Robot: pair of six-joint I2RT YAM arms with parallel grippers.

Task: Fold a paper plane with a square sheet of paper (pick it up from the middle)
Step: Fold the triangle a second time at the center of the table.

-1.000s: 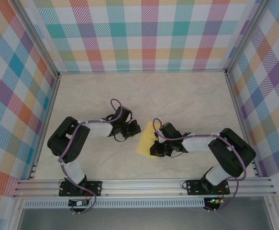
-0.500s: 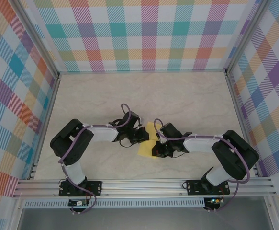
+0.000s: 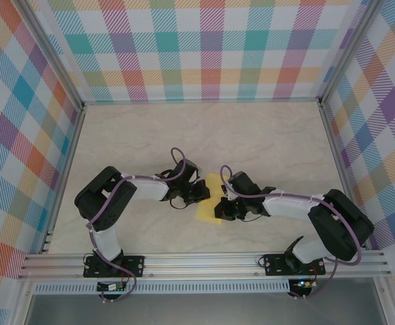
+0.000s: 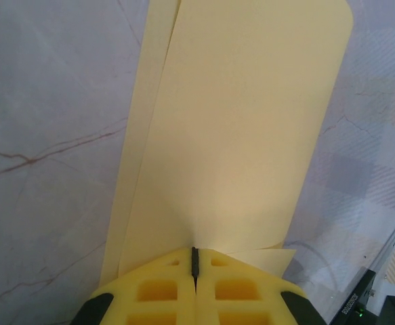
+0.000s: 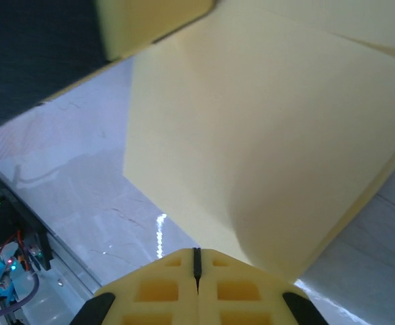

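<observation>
Square sheet of paper: mid-table, directly between the two wrists, already doubled into a narrow strip. Two layers seen in the left wrist view, slightly offset along the left long edge. From above, long axis lying roughly far-to-near with a slight slant, both arms closing on it from the sides.

Left gripper: clenched on the sheet. In its own view, yellow pads pressed flat together with the paper's near edge entering the seam and the strip running straight ahead of the jaws.

Right gripper: likewise clamped on the sheet, paper rising out of the seam and fanning up and to the right. Judged to be lifted off the marbled table on this side, given the shadow beneath it.

Neither arm nearer than the other; both in contact, on opposite sides of the strip, wrists very near each other. Corner of the left finger visible just above the paper in the right wrist view.

Surroundings: plaid walls well apart; aluminium rail along the near edge. Nothing else near the work.

Assessment: next crease dependent on coordinated motion along the strip. Risks noted: tearing if pulled apart, finger collision at this spacing.
</observation>
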